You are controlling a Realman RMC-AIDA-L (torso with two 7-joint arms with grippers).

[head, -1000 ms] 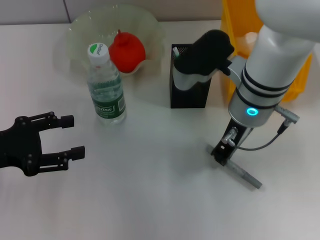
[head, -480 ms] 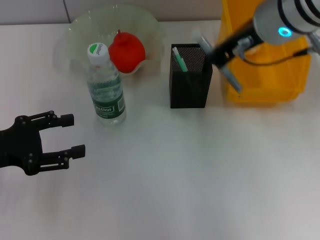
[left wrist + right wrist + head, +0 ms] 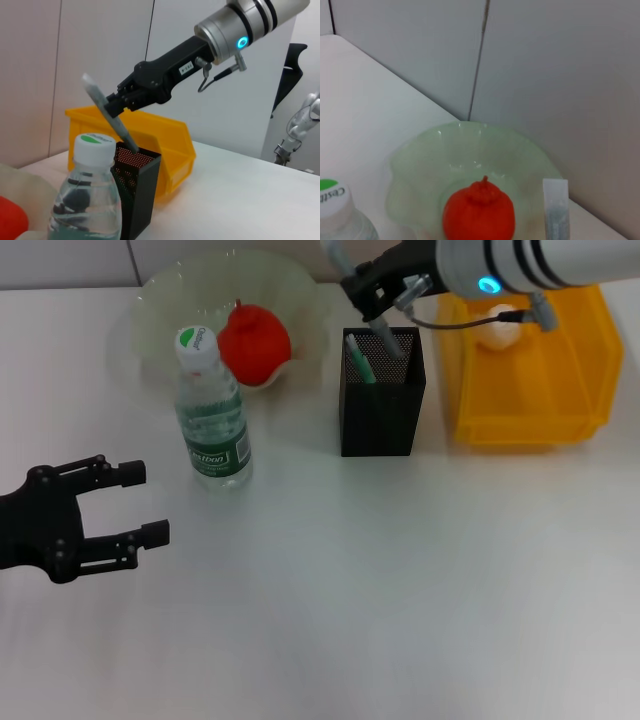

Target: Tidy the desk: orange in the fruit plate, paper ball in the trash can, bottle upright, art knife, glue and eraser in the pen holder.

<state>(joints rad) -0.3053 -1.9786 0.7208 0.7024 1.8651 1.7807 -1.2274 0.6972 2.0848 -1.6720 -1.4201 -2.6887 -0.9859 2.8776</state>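
My right gripper (image 3: pixel 370 297) is shut on the grey art knife (image 3: pixel 388 338) and holds it tilted, its lower end at the mouth of the black mesh pen holder (image 3: pixel 378 405). A green item (image 3: pixel 360 360) stands in the holder. The left wrist view shows the same grip (image 3: pixel 124 100) on the knife (image 3: pixel 107 111) above the holder (image 3: pixel 137 192). The bottle (image 3: pixel 212 410) stands upright. The orange (image 3: pixel 254 342) lies in the pale green fruit plate (image 3: pixel 160 300). The paper ball (image 3: pixel 500 326) lies in the yellow bin (image 3: pixel 530 410). My left gripper (image 3: pixel 135 505) is open and empty at the front left.
The bottle stands just in front of the fruit plate and left of the pen holder. The yellow bin sits close to the right of the holder. The right wrist view shows the orange (image 3: pixel 479 215), the plate (image 3: pixel 420 155) and the knife's end (image 3: pixel 555 210).
My right arm has lifted the art knife from the table at the front right and carried it back and left over the pen holder. The left arm has barely moved.
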